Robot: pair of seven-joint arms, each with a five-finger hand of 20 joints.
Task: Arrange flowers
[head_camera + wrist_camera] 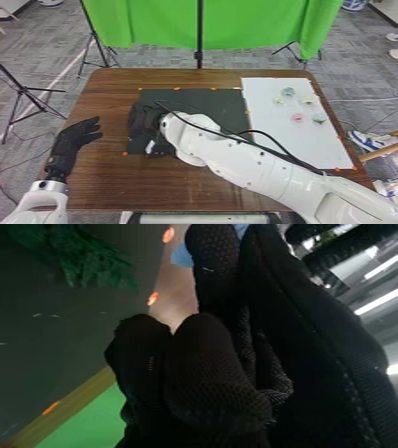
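Camera setup: one high, one close-in.
As I see it, the head view looks forward and down from 6 o'clock, framing the table (133, 187); the right wrist view looks closely along the right hand (142, 120). Both cover mat (235, 100) and green backdrop (160, 25), at 12 o'clock.

Small flowers (297, 118) (one pink) on white sheet (289, 145)
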